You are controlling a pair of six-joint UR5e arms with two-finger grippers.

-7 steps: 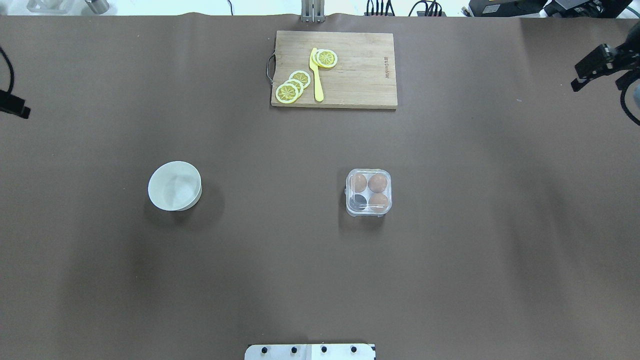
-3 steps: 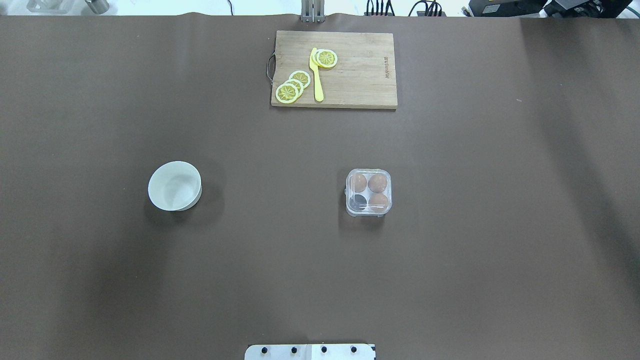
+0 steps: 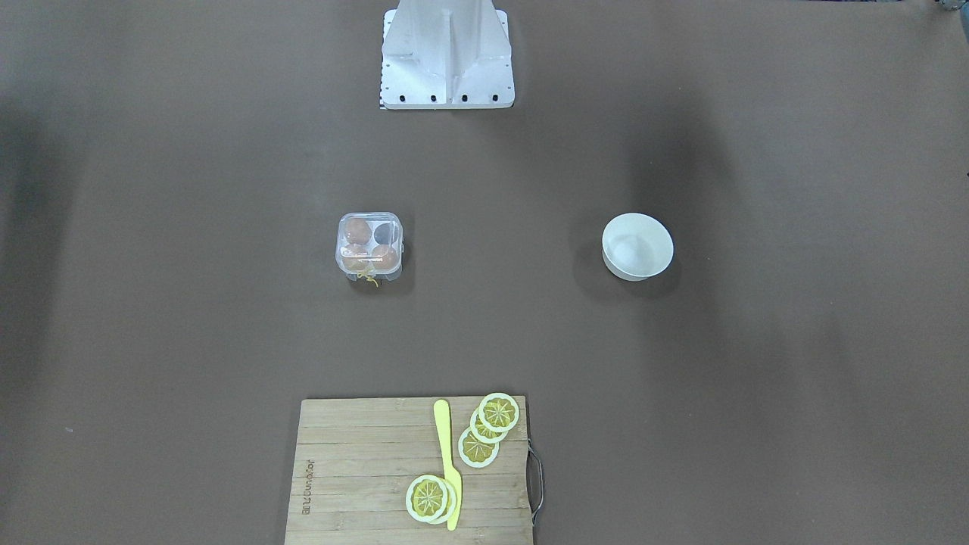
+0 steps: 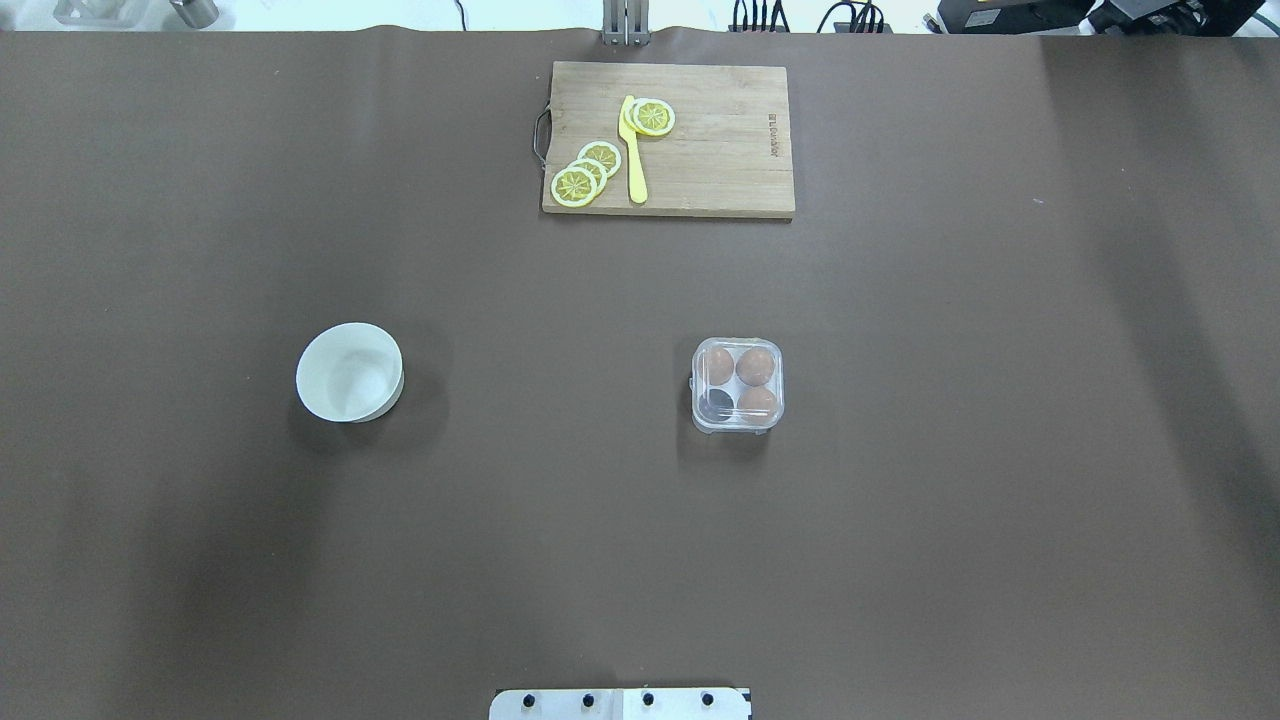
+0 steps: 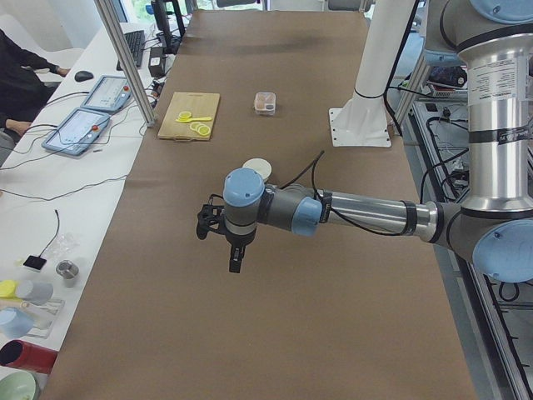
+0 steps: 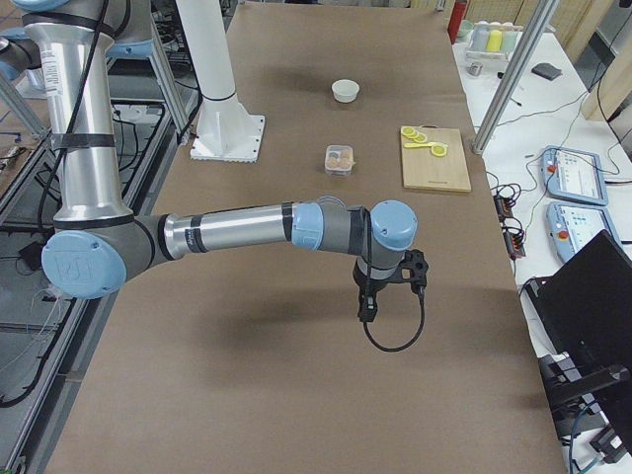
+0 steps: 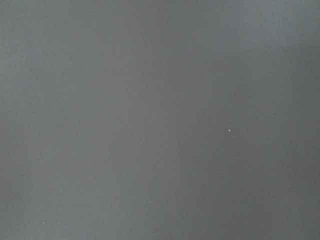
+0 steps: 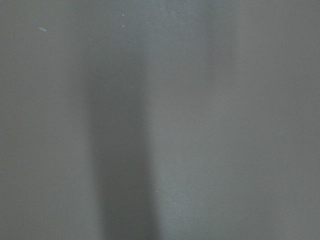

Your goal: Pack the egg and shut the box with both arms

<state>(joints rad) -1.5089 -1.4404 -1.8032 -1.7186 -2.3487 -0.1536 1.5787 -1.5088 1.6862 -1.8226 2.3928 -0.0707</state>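
Box [image 4: 738,385]: three eggs [image 4: 755,366], 7 o'clock cell empty overhead. Lid looks shut, so a dropped egg would likely bounce off. Left end effector [image 5: 234,260], right end effector [image 6: 366,308]: can't tell if apart.

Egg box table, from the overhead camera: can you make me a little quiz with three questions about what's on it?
1. How many brown eggs sit in the clear egg box? A) two B) three C) four
2. True or false: the yellow knife lies on the wooden cutting board.
3. Fill in: in the overhead view, the white bowl stands to the egg box's ____ (left or right).

Key: 1 B; 2 true; 3 left.
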